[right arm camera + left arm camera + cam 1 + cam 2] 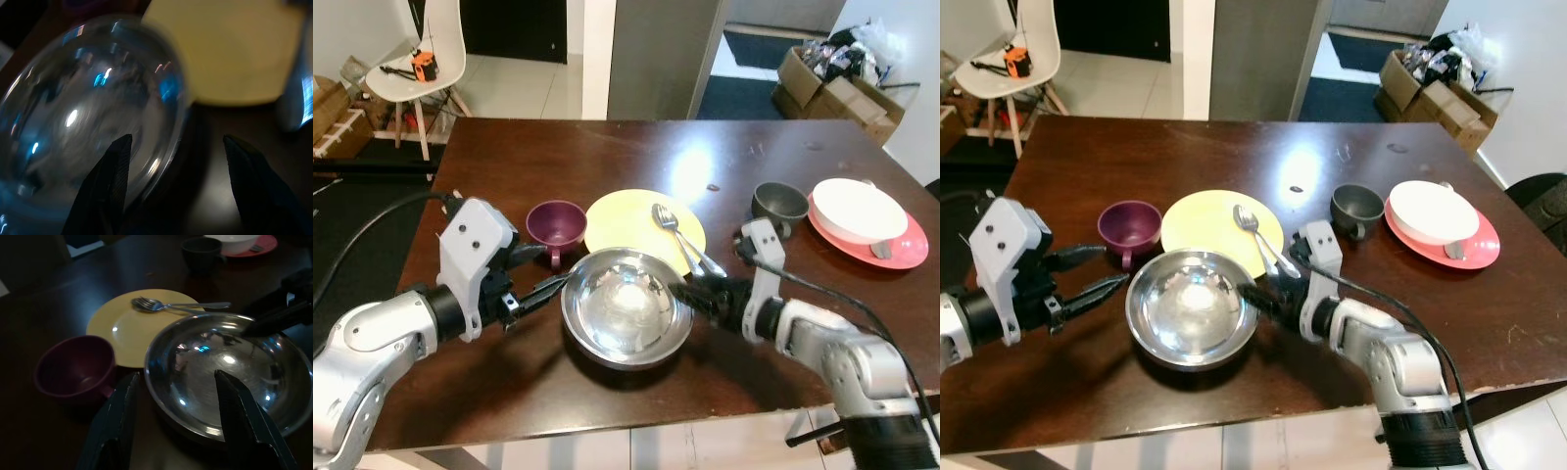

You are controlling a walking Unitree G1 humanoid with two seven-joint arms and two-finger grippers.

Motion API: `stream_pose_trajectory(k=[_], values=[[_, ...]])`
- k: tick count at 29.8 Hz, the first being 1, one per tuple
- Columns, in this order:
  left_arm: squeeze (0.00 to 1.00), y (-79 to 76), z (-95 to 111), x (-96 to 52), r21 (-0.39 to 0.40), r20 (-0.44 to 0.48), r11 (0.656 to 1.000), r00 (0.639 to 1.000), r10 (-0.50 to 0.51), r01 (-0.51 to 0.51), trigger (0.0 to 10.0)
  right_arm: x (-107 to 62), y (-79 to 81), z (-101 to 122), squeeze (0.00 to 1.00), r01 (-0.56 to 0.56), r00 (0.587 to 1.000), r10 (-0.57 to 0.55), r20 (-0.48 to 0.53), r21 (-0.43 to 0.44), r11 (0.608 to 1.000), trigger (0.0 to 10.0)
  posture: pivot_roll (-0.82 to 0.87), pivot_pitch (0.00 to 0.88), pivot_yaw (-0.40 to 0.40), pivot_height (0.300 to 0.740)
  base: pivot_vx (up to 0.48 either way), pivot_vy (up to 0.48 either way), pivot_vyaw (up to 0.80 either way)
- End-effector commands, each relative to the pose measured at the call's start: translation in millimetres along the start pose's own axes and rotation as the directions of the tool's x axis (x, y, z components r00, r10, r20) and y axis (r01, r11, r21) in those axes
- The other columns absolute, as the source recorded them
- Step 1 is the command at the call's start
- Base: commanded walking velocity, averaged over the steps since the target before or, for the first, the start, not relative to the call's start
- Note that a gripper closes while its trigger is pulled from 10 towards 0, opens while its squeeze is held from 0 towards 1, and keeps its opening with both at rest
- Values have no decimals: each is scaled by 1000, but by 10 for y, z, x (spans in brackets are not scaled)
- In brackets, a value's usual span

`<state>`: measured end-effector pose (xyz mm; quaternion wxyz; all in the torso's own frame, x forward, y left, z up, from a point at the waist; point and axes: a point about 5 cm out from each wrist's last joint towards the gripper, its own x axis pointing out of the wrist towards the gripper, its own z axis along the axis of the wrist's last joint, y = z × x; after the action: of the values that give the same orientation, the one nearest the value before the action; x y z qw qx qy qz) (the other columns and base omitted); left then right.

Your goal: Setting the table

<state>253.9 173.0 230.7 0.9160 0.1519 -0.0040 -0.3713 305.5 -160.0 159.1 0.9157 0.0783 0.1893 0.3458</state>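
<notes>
The right tool (1255,294), fingers spread, straddles the right rim of a shiny round steel bowl (626,305) near the front of the dark brown wooden tabletop (607,157); its fingertips are hard to make out. The left tool (544,272), also open, sits at the bowl's left rim. Behind lie a purple cup (555,230), a yellow plate (626,225) whose near edge the bowl hides, and a metal spoon (677,238).

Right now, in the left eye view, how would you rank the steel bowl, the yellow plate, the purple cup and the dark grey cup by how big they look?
Largest to smallest:
1. steel bowl
2. yellow plate, partly covered by the bowl, so its rank below the bowl is unsure
3. purple cup
4. dark grey cup, close to the purple cup and farther away, so that order is unsure
</notes>
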Motion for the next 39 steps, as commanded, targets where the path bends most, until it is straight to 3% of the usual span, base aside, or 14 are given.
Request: stream_pose_trajectory(k=[1,9,10,17,25,28,32,33,36,39], values=[[0,-66,-14,8,15,-6,1000,1000,-25,25,10000,-4,31,-37,0,-31,999,31,-23,12,999,10000,25,114,-4,740,0,0,0],[0,-107,-29,44,2,8,1000,1000,-9,9,10000,114,-51,-147,0,-2,998,8,-68,77,997,10000,31,112,-11,740,0,0,0],[0,-107,-31,44,0,8,1000,1000,-2,2,10000,138,-79,-163,0,12,998,-4,-61,125,992,0,33,113,-11,740,0,0,0],[0,-116,-43,52,1,8,1000,1000,8,-8,10000,168,-118,-194,0,31,999,-25,-41,170,985,0,34,113,-11,740,0,0,0],[0,-115,-113,78,-8,-4,998,998,57,-57,10000,192,-143,-68,0,60,993,-79,90,196,979,0,33,109,-9,740,0,0,0],[0,-90,-180,92,-14,-18,993,993,121,-121,10000,197,-132,-7,0,76,983,-107,149,199,977,0,32,104,-8,740,0,0,0],[0,34,-264,100,-90,-23,943,947,320,-321,10000,184,-37,196,0,108,926,-165,338,182,977,0,33,97,-3,740,0,0,0],[0,71,-261,100,-130,-13,917,925,379,-377,10000,163,8,303,0,139,882,-206,425,182,973,0,31,94,-1,740,0,0,0],[0,113,-266,115,-172,-7,881,895,446,-441,10000,122,101,454,0,161,802,-246,544,200,967,0,27,87,3,740,0,0,0],[0,118,-264,141,-198,-2,866,884,468,-459,10000,111,161,530,0,205,751,-281,598,193,960,0,22,79,8,740,0,0,0]])
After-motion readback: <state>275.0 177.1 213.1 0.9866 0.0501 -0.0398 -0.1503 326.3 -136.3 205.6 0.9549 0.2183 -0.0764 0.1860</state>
